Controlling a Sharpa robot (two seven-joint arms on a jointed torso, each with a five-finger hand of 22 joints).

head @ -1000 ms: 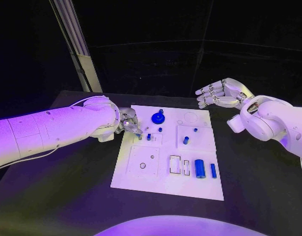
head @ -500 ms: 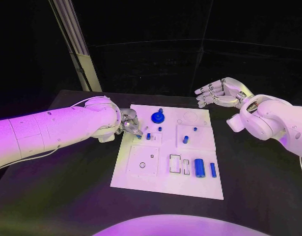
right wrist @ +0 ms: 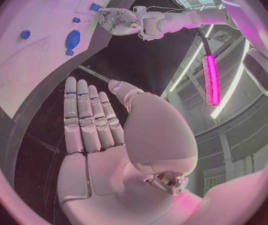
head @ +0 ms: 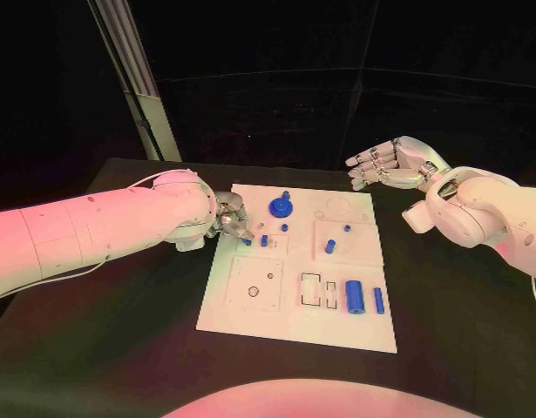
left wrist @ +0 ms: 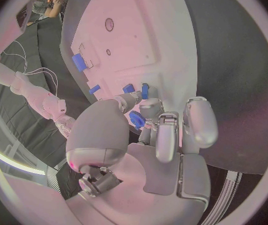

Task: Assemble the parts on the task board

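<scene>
The left hand point(head: 231, 218), silver and jointed, hovered at the left edge of the flat white task board point(head: 295, 326) in the middle of the table, fingers curled beside a small blue peg point(head: 264, 241); whether they pinched anything was hard to tell. A round blue knob point(head: 279, 207) and a blue cylinder point(head: 355, 297) sat on the board. The right hand point(head: 387, 164) hung beyond the far right corner, fingers extended, empty.

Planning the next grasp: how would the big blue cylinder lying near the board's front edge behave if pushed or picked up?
The big blue cylinder lies on its side on the task board, so a sideways push would probably roll it. It looks rigid and smooth, so possibly slippery. Probably light.
</scene>
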